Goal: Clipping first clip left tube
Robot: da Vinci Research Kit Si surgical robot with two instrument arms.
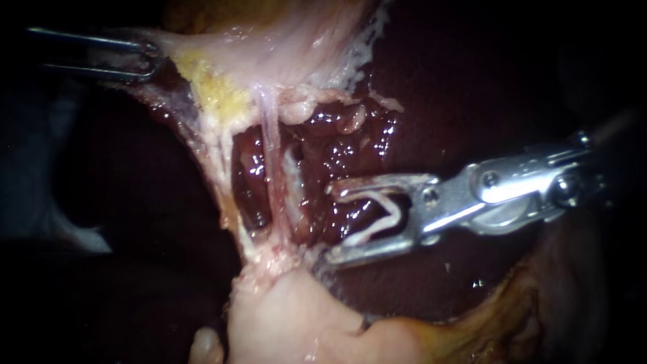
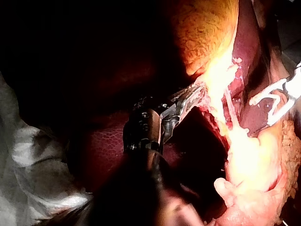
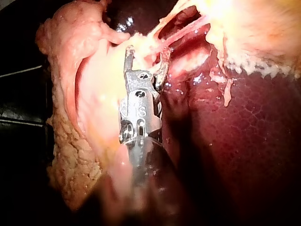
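Note:
Two thin tubes run downward side by side: the whiter left tube (image 1: 270,162) and the pink right tube (image 1: 294,185). My right instrument (image 1: 331,224) comes in from the right, jaws standing wide apart and holding a white clip (image 1: 377,217) by its two legs. Their tips lie just right of the tubes, with neither tube between them. My left instrument (image 1: 147,61), at the upper left, is shut on pale gallbladder tissue (image 1: 222,50), which it holds taut. In the right wrist view the right instrument (image 3: 146,56) points at a tube (image 3: 184,30). The left wrist view shows the left instrument (image 2: 195,94).
Dark red liver (image 1: 472,87) lies behind and to the right of the tubes. A pale fleshy lump (image 1: 296,317) sits below where they end. Yellow fat (image 1: 212,87) clings near the held tissue. White cloth (image 2: 28,160) lies beside the left instrument's shaft.

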